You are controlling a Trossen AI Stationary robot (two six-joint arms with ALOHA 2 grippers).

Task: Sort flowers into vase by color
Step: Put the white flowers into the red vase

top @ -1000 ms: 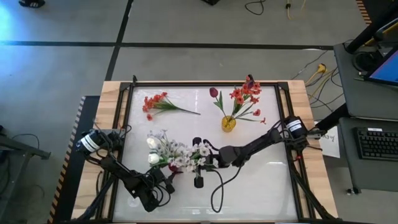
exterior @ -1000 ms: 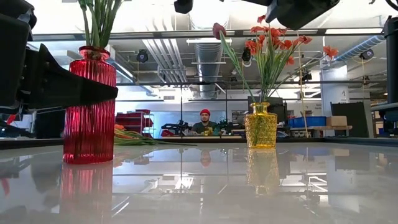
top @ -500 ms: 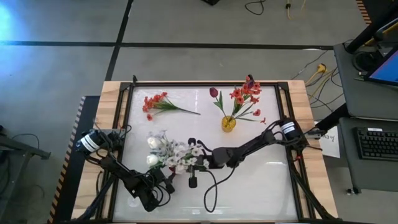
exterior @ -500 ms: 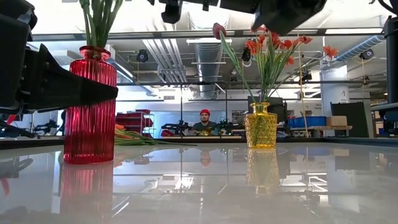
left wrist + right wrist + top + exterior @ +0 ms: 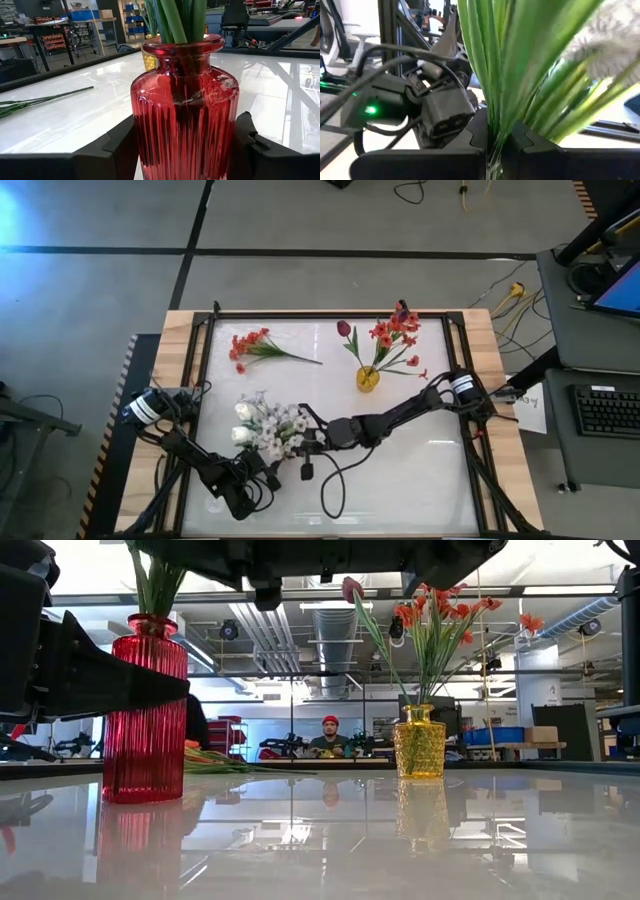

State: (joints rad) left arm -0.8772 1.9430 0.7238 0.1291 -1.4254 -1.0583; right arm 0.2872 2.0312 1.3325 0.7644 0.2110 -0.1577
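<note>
We see our left hand (image 5: pixel 182 150) gripping the red vase (image 5: pixel 184 105) of whitish flowers (image 5: pixel 268 425), our right hand (image 5: pixel 492 145) pinching their stems (image 5: pixel 492 75), the yellow vase (image 5: pixel 368 378) holding orange-red flowers (image 5: pixel 392 332), and another orange-red spray (image 5: pixel 250 345) lying on the surface (image 5: pixel 420 470).

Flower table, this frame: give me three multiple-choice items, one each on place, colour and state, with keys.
1. Where do the loose orange-red flowers lie?
A. far left of the table
B. in the yellow vase
C. on the floor

2. What colour is the vase in the left pincer?
A. yellow
B. red
C. blue

3. What is the right pincer doing?
A. hanging open
B. shut on green stems
C. holding the yellow vase

Key: 1 A, the orange-red flowers lie flat on the table. 2 B, the left pincer brackets the red vase. 3 B, the right pincer pinches the green stems.
</note>
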